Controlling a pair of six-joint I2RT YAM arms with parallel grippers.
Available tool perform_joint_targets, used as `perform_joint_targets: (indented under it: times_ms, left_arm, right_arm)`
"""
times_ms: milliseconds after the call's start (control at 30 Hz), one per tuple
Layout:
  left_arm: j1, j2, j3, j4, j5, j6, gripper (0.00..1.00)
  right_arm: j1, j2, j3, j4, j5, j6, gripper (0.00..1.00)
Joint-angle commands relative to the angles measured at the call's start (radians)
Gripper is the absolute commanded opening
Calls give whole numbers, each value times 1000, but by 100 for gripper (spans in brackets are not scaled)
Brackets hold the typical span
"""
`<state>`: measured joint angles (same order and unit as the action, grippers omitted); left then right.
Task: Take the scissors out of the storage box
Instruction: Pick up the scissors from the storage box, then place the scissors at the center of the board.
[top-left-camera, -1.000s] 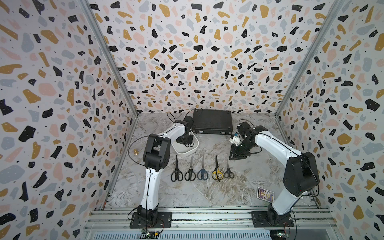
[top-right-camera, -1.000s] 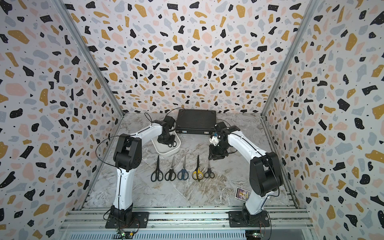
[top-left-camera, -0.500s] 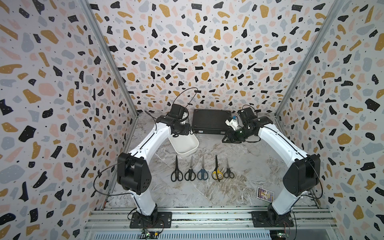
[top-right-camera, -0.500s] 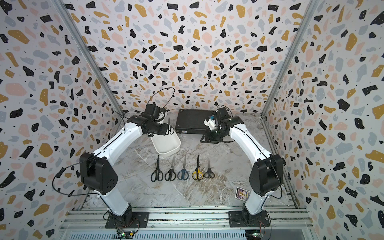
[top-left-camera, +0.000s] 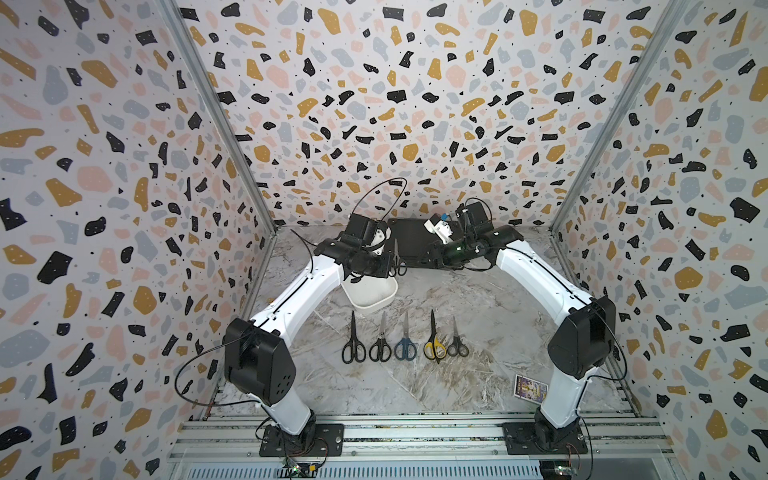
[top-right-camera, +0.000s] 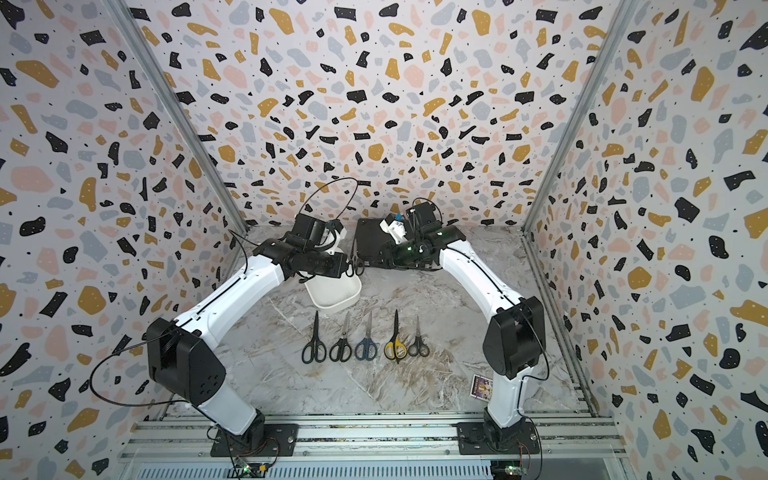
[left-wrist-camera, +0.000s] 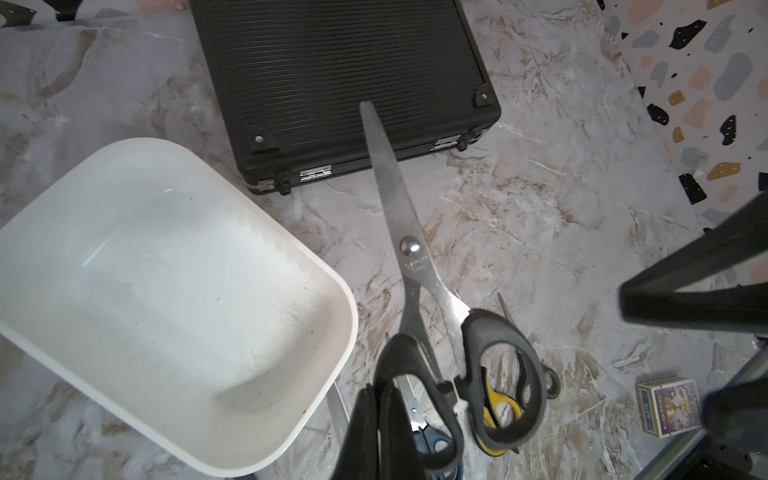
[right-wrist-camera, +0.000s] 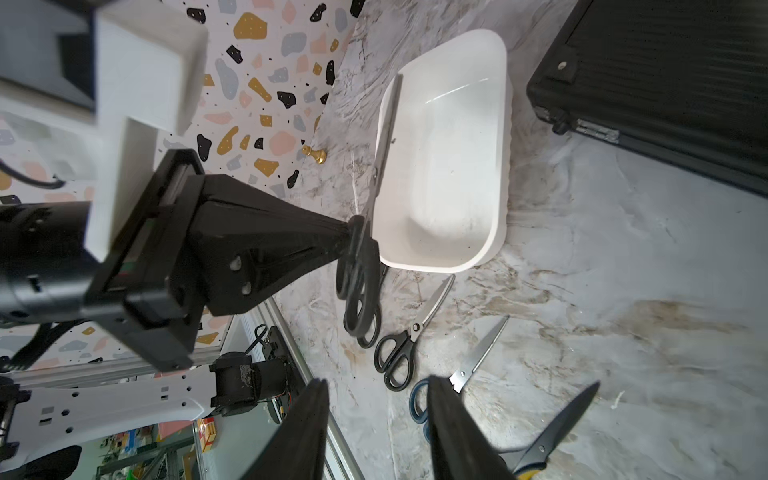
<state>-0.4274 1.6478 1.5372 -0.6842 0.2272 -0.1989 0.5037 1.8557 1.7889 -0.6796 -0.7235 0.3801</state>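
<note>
Over marble tabletop (top-left-camera: 478, 299), left fingers (right-wrist-camera: 320, 235) clamp black scissors (left-wrist-camera: 409, 266) handle; right fingers (right-wrist-camera: 453, 428) apart, empty.

A pair of black-handled scissors (left-wrist-camera: 409, 266) hangs in the air, pinched by one handle loop in the left gripper (left-wrist-camera: 374, 403), its blades closed and pointing away from the gripper. The white storage box (top-left-camera: 370, 297) sits upright just below that gripper, its smooth floor bare. Beyond the box from the gripper, five pairs lie flat on the bench (top-left-camera: 498, 299) side by side with blades parallel: a black pair (top-left-camera: 353, 347), a second black pair (top-left-camera: 380, 347), a dark blue pair (top-left-camera: 405, 345), a yellow-and-black pair (top-left-camera: 434, 345) and a small dark pair (top-left-camera: 457, 345).
</note>
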Motion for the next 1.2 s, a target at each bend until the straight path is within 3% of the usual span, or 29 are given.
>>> perform_joint_targets:
  times_ms: [0, 533, 700, 833, 867, 933, 967, 1000, 1167]
  left_arm:
    - [-9, -43, -4, 45, 24, -20, 0]
    - [-47, -42, 8, 64, 29, -53, 0]
    - [-57, -36, 23, 62, 29, -54, 0]
    - [-63, -29, 26, 60, 25, -63, 0]
    - [-63, -27, 28, 57, 23, -66, 11]
    - [-63, -25, 28, 47, 5, -72, 47]
    - [-65, -27, 32, 35, -17, -74, 67]
    - [-64, -27, 35, 22, -40, -73, 98]
    - [-64, -44, 42, -56, -161, -31, 100]
  right_arm:
    - [10, -5, 54, -5, -11, 2, 44]
    - [62, 74, 95, 15, -20, 35, 39]
    - [61, 82, 82, 27, -23, 52, 26]
    - [61, 77, 70, 22, -1, 69, 7]
    - [61, 74, 64, 22, 3, 80, 4]
    - [56, 63, 45, 19, 21, 104, 2]
    - [48, 53, 33, 10, 40, 117, 1]
    - [38, 42, 23, -7, 67, 123, 0]
    - [-98, -63, -129, -152, 164, 63, 0]
